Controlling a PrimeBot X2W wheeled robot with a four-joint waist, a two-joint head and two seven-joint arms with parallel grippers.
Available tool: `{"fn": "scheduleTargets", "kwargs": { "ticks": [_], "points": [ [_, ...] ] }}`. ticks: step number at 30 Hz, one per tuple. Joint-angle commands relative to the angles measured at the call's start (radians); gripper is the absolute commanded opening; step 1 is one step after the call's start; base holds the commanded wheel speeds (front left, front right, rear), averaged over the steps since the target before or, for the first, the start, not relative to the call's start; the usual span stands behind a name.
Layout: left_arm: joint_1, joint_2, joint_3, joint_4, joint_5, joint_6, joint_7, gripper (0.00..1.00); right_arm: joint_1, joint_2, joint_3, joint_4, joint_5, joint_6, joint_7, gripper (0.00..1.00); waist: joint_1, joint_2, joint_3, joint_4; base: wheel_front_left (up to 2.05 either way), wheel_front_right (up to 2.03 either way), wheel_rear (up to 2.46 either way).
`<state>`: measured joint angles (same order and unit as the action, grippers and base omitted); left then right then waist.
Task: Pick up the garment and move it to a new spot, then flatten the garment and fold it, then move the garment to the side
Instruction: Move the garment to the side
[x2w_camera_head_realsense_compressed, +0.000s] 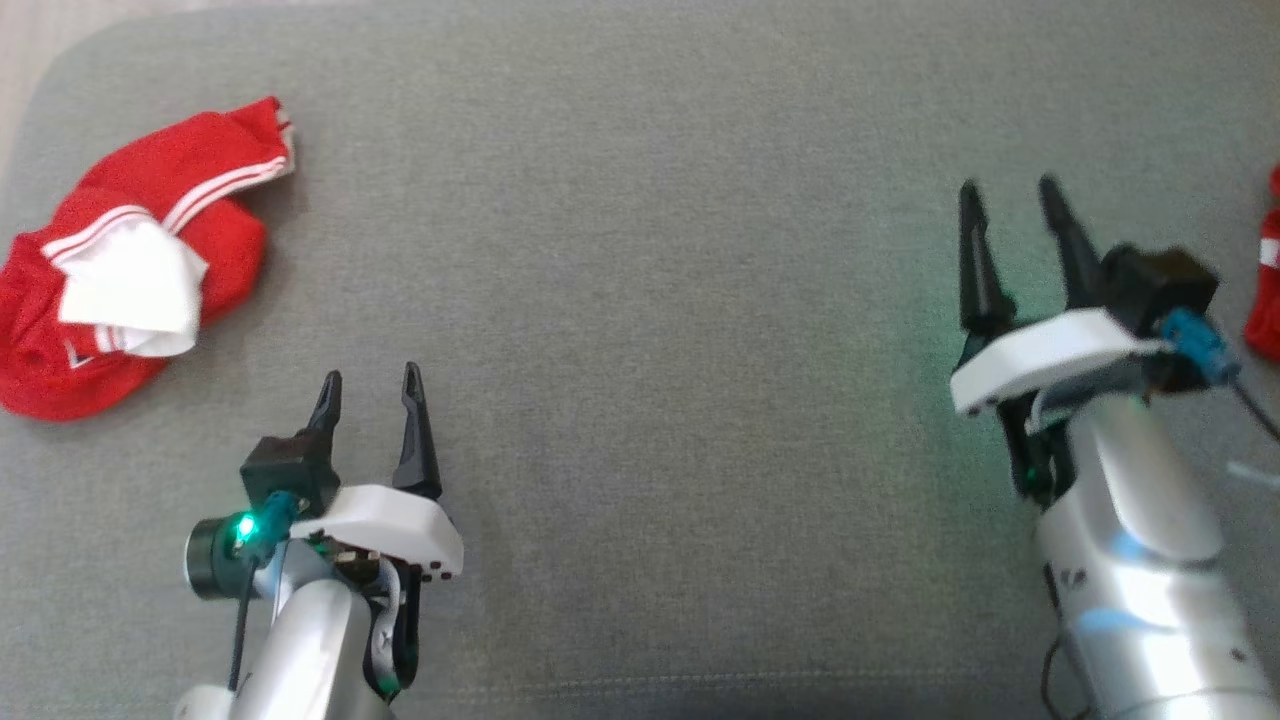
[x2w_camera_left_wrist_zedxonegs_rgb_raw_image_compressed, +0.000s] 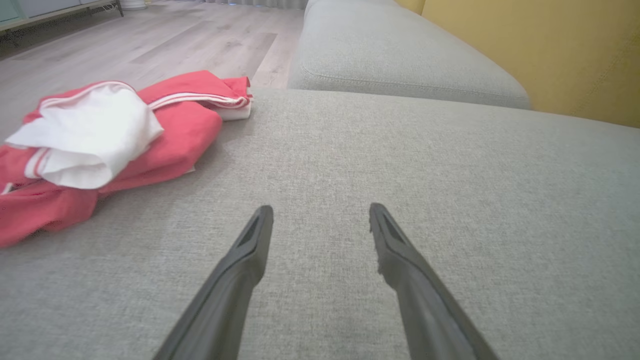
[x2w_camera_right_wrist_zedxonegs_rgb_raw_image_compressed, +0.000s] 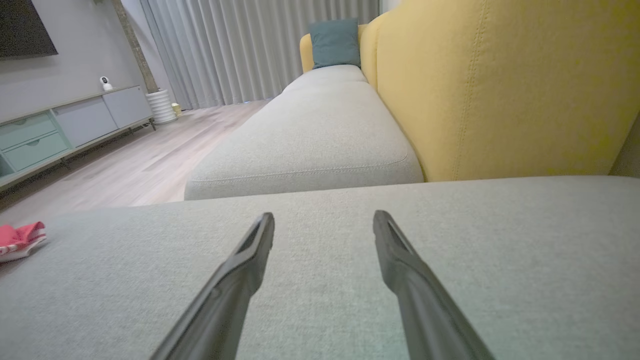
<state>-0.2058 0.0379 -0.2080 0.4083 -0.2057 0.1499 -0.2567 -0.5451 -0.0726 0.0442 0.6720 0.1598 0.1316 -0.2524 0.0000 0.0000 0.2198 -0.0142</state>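
A crumpled red garment (x2w_camera_head_realsense_compressed: 130, 260) with white stripes and a white lining lies on the grey cushion (x2w_camera_head_realsense_compressed: 640, 300) at the far left. It also appears in the left wrist view (x2w_camera_left_wrist_zedxonegs_rgb_raw_image_compressed: 100, 145) and, small, at the left edge of the right wrist view (x2w_camera_right_wrist_zedxonegs_rgb_raw_image_compressed: 20, 239). My left gripper (x2w_camera_head_realsense_compressed: 370, 392) hovers open near the front, below and to the right of the garment, holding nothing (x2w_camera_left_wrist_zedxonegs_rgb_raw_image_compressed: 320, 212). My right gripper (x2w_camera_head_realsense_compressed: 1010, 195) stands open at the right over bare cushion, fingers empty (x2w_camera_right_wrist_zedxonegs_rgb_raw_image_compressed: 324, 220).
Another red piece of cloth (x2w_camera_head_realsense_compressed: 1268, 270) shows at the right edge of the head view. Beyond the cushion lie a second grey seat (x2w_camera_right_wrist_zedxonegs_rgb_raw_image_compressed: 310, 140), a yellow backrest (x2w_camera_right_wrist_zedxonegs_rgb_raw_image_compressed: 500, 85), wooden floor (x2w_camera_right_wrist_zedxonegs_rgb_raw_image_compressed: 115, 165) and a low cabinet (x2w_camera_right_wrist_zedxonegs_rgb_raw_image_compressed: 60, 130).
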Motion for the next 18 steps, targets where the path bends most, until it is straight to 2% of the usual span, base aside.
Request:
{"fn": "scheduleTargets", "kwargs": {
  "ticks": [1, 6, 18],
  "points": [
    [0.000, 0.012, 0.040, -0.038, -0.004, 0.006, -0.005, 1.00, 0.005, 0.013, 0.020, -0.028, 0.014, -0.001, -0.009, 1.00, 0.0000, 0.0000, -0.011, 0.010, 0.00, 0.00, 0.00],
    [0.011, 0.012, 0.067, -0.042, 0.001, 0.006, -0.005, 1.00, 0.056, 0.020, 0.002, -0.037, 0.039, -0.001, -0.009, 1.00, 0.0000, 0.0000, -0.031, 0.021, 0.00, 0.00, 0.00],
    [0.047, 0.012, 0.122, -0.056, 0.016, 0.006, -0.005, 1.00, 0.124, 0.022, 0.041, -0.042, 0.109, -0.001, -0.009, 1.00, 0.0000, 0.0000, -0.084, 0.009, 0.00, 0.00, 0.00]
  ]
}}
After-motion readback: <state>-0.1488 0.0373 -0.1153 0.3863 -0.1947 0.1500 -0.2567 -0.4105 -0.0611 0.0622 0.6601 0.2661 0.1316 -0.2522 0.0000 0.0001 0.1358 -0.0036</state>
